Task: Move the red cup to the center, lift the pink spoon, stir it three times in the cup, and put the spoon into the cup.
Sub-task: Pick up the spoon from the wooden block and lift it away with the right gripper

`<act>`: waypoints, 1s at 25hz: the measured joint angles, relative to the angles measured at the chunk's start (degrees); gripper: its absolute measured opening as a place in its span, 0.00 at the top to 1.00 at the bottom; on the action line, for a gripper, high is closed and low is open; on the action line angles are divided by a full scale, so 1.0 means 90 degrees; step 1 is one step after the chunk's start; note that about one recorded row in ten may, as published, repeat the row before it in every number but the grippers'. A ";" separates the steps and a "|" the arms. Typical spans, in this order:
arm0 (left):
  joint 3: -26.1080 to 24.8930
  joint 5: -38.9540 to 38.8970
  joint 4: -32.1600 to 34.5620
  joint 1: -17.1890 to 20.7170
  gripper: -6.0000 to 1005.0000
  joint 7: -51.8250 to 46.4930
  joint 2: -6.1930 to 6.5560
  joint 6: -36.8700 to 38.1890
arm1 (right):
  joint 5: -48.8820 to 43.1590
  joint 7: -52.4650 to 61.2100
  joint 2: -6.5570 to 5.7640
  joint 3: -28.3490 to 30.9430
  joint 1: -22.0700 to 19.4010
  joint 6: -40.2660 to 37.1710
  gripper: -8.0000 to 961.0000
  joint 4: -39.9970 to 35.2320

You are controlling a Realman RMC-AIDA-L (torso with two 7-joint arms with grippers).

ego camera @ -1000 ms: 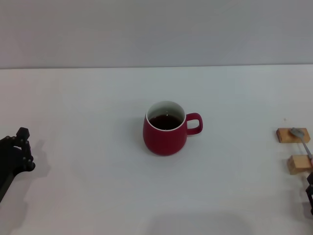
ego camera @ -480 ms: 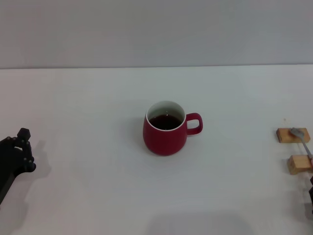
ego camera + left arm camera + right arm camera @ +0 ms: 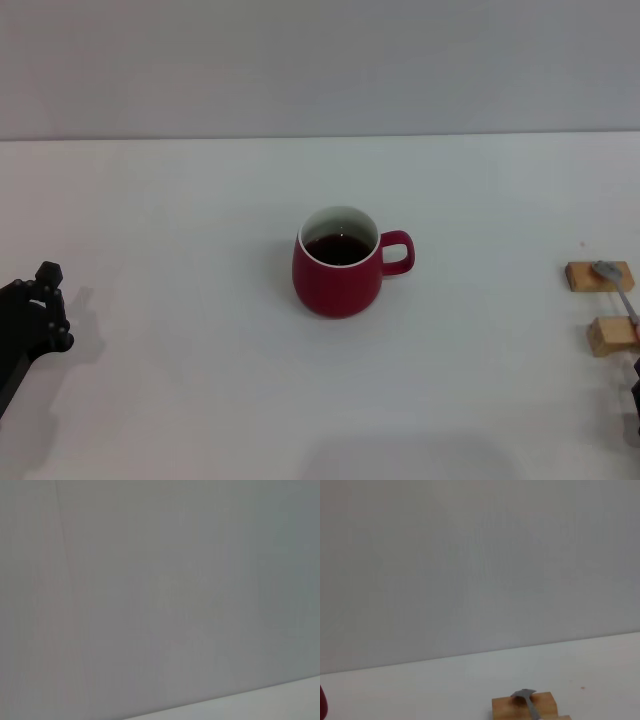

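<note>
Looking down from the head view, the red cup (image 3: pixel 340 262) already stood on the middle stretch of the white tabletop (image 3: pixel 180 200), upright, handle toward the robot's right, dark liquid inside. So the next step was judged to be the spoon pickup. The pink spoon (image 3: pixel 617 287) lay at the far right edge, bridged across two small wooden blocks (image 3: pixel 599 276), greyish bowl on the far block, handle running toward the near block and the robot. Its long axis ran roughly away from the robot, slightly angled. The right gripper (image 3: pixel 635 400) showed only as a dark sliver at the right edge, just nearer the robot than the spoon's handle end; whether its fingers were spread or pressed together could not be told. It was by far the nearer arm. The left gripper (image 3: pixel 30 318) sat low at the left edge, well apart from cup and spoon, apparently parked; its finger state could not be made out either.

Left wrist view: only blank wall and a strip of table. No task thing, no fingers.

Right wrist view: the spoon (image 3: pixel 526 700) on its far block (image 3: pixel 522 706) lay straight ahead of the camera, bowl farthest, handle coming toward the lens. A sliver of the cup (image 3: pixel 322 702) showed at the picture's edge. The arm's own fingers were not shown.
</note>
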 joint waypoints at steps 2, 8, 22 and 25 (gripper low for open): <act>0.0000 0.0000 0.0000 0.0005 1.00 0.0000 0.0000 0.0007 | 0.0000 0.0001 0.0000 0.0000 0.0001 0.0000 0.70 -0.0002; 0.0000 0.0000 -0.0001 0.0015 1.00 0.0000 -0.0005 0.0028 | 0.0000 0.0000 0.0001 0.0000 0.0013 0.0000 0.70 -0.0004; 0.0000 0.0000 0.0003 0.0029 1.00 0.0000 -0.0010 0.0053 | 0.0000 0.0000 0.0005 0.0012 0.0004 -0.0013 0.78 -0.0001; 0.0000 0.0000 0.0005 0.0040 1.00 0.0000 -0.0008 0.0053 | 0.0000 -0.0001 0.0009 0.0010 -0.0010 -0.0027 0.88 -0.0002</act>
